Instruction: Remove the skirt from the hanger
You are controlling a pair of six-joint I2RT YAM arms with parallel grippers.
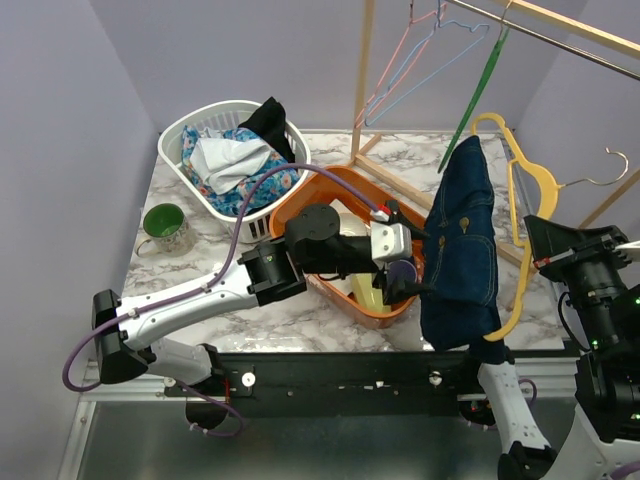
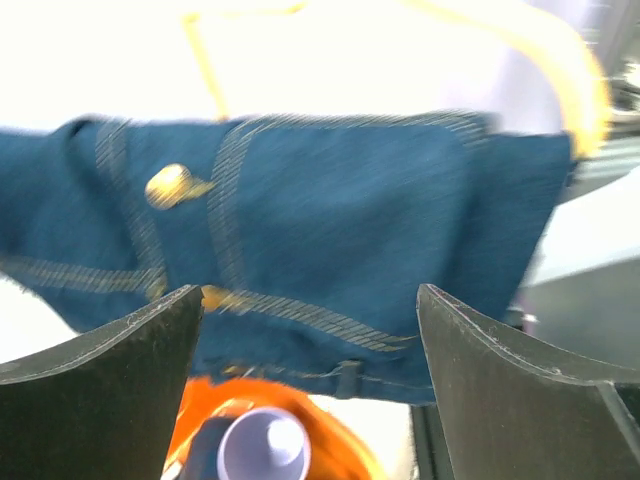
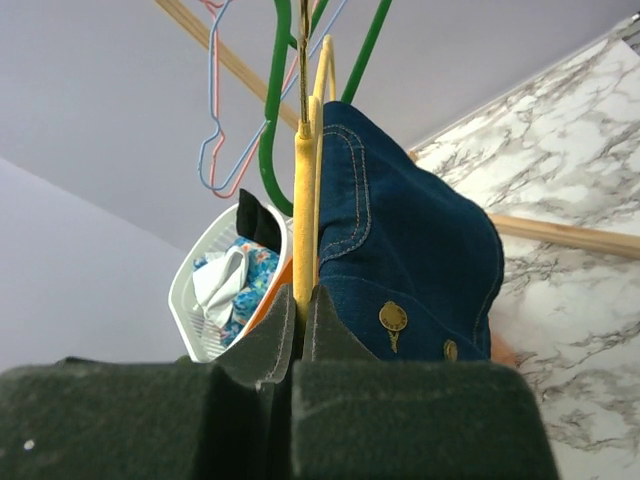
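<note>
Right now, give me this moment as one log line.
left gripper: open, facing denim skirt | right gripper: shut on yellow hanger | status: denim skirt on yellow hanger, not removed

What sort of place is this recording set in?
Probably a lab bench staged as a laundry corner: a white laundry basket of clothes, a wooden rail with spare hangers, and a denim skirt on a yellow hanger.

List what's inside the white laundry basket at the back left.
The laundry basket holds a crumpled white cloth, blue floral fabric beneath it, and a black garment draped over its rim. Anything deeper is covered by these clothes.
</note>
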